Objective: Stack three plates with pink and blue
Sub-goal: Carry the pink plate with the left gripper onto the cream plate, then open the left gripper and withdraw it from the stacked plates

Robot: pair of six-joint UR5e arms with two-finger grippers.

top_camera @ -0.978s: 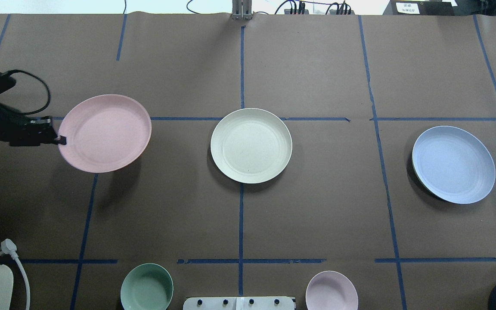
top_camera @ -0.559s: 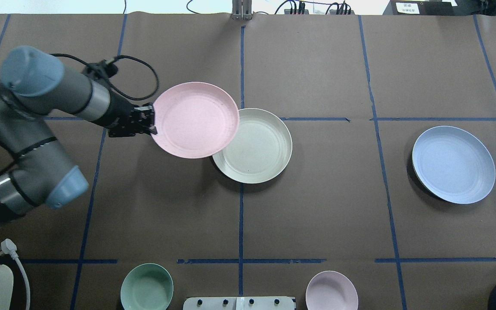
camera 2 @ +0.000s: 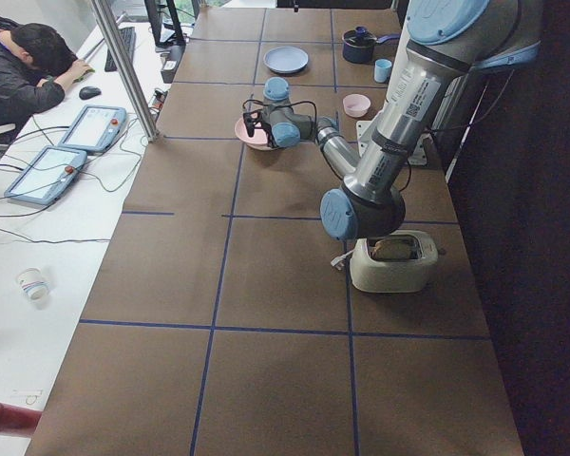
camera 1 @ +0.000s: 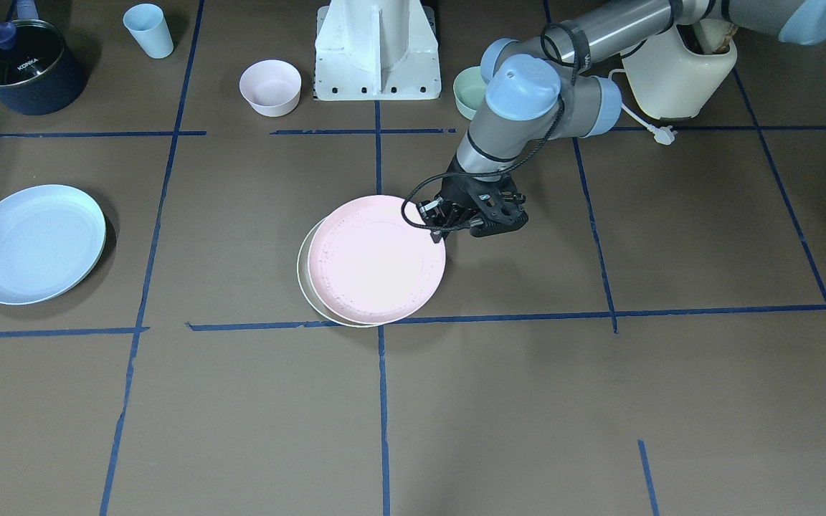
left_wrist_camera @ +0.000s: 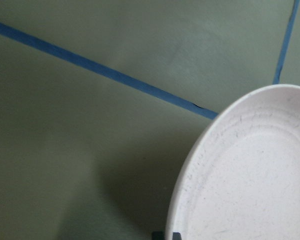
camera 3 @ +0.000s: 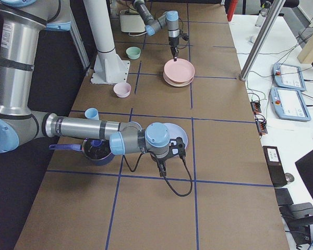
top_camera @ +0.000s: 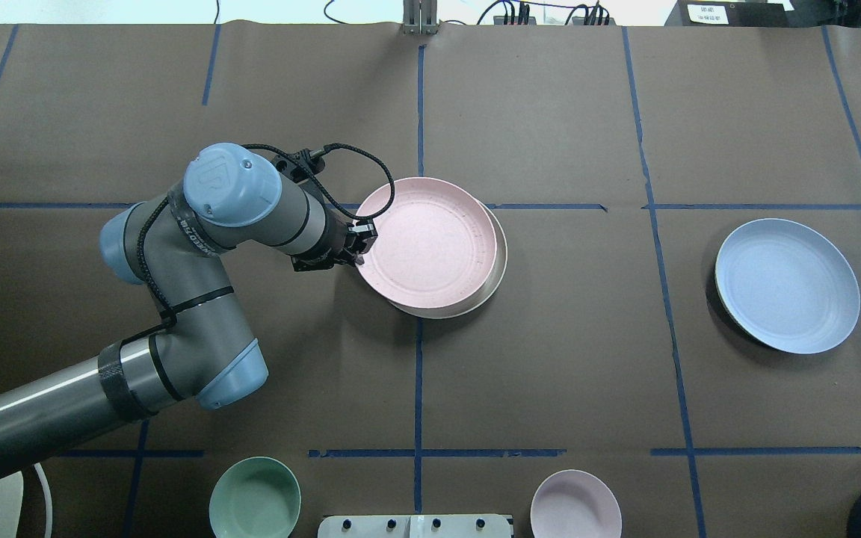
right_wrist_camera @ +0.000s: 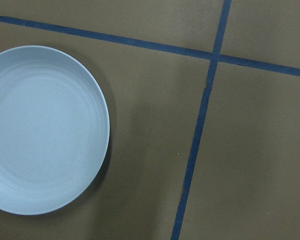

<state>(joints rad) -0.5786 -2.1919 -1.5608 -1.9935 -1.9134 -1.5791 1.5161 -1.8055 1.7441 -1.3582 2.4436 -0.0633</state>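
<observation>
The pink plate (top_camera: 430, 240) is over the cream-white plate (top_camera: 500, 275) at the table's middle, covering most of it and offset a little toward my left arm. I cannot tell whether the two touch. My left gripper (top_camera: 359, 251) is shut on the pink plate's near-left rim; it also shows in the front view (camera 1: 440, 233), and the rim shows in the left wrist view (left_wrist_camera: 240, 180). The blue plate (top_camera: 787, 285) lies alone at the right and shows in the right wrist view (right_wrist_camera: 40, 130). My right gripper (camera 3: 162, 170) hangs beside the blue plate; it is open.
A green bowl (top_camera: 255, 499) and a small pink bowl (top_camera: 575, 504) stand near the robot's base (camera 1: 376, 50). A blue cup (camera 1: 148, 30), a dark pot (camera 1: 22, 68) and a cream toaster (camera 1: 678, 72) stand at the robot's side of the table.
My left arm has carried the pink plate from the table's left to the middle, from partly overlapping the cream-white plate to nearly centred over it. The blue plate has not moved.
</observation>
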